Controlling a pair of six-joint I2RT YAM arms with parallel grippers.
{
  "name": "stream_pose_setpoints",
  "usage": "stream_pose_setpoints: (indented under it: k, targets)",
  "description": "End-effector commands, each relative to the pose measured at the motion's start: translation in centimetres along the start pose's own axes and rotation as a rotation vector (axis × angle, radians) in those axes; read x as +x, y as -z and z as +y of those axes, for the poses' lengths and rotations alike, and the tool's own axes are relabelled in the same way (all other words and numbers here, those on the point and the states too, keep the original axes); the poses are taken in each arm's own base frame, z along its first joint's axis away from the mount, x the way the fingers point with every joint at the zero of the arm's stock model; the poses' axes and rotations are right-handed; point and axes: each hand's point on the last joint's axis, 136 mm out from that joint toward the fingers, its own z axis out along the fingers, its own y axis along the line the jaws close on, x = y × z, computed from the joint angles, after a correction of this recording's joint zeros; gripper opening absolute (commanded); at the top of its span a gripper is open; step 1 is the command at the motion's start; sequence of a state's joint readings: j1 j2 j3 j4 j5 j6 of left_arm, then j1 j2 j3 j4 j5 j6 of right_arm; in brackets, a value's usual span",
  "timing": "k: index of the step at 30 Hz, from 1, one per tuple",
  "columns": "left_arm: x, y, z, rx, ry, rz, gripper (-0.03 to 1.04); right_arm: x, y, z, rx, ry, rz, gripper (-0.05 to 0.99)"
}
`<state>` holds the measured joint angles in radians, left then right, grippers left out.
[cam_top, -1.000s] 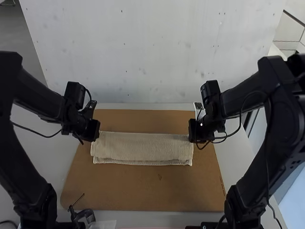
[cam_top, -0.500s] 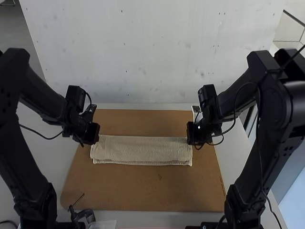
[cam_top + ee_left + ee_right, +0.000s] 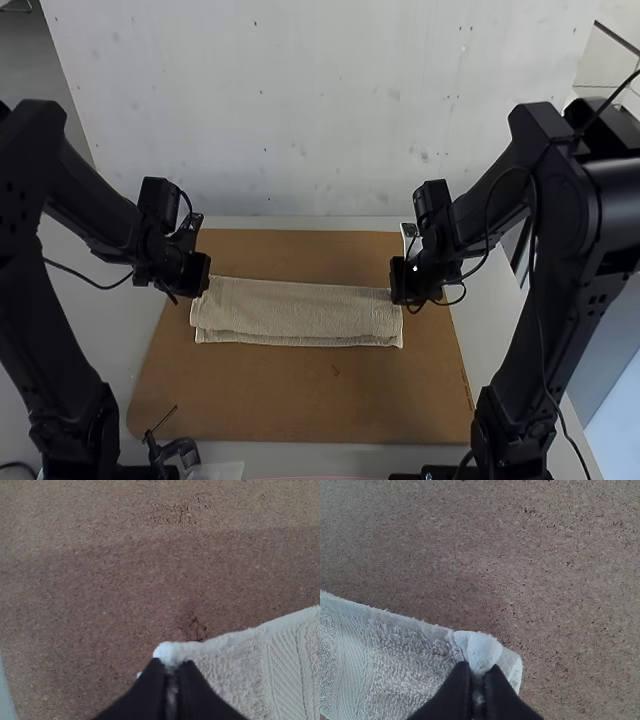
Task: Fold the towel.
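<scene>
Right gripper (image 3: 479,672) moved slightly towards the board's (image 3: 300,400) middle; left gripper (image 3: 172,669) about level with 1 s ago. Both pinching far corners of towel (image 3: 300,312), a folded strip mid-board. Probably aligning the fold.

The towel (image 3: 300,312) lies folded into a long strip on a brown board (image 3: 300,400). My left gripper (image 3: 202,286) is at the towel's far left corner, my right gripper (image 3: 399,292) at its far right. Nearer me than the towel, leftward, sits a clamp (image 3: 178,450).
</scene>
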<state>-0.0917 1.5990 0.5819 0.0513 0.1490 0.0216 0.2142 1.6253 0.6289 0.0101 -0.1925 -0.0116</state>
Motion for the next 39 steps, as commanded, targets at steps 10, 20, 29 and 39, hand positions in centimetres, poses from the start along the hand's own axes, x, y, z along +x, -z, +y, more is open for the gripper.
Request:
stream_pose_setpoints:
  k: [10,20,29,39]
  targets:
    - [-0.7,-0.5,1.1,-0.042,0.001,-0.002,0.33,-2.1,-0.1,-0.9,0.056,0.001,-0.048,0.17]
    - [-1.3,-0.4,1.0,-0.043,-0.024,-0.019,0.80,-2.5,-0.2,-1.1,0.063,-0.006,-0.055,0.41]
    - [-3.5,1.1,2.1,-0.074,0.017,-0.097,0.85,-3.4,1.1,-2.3,0.085,-0.029,-0.084,0.42]
    - [-4.7,2.5,2.6,-0.095,0.024,-0.145,0.85,-1.4,2.4,-2.4,0.091,-0.016,-0.007,0.42]
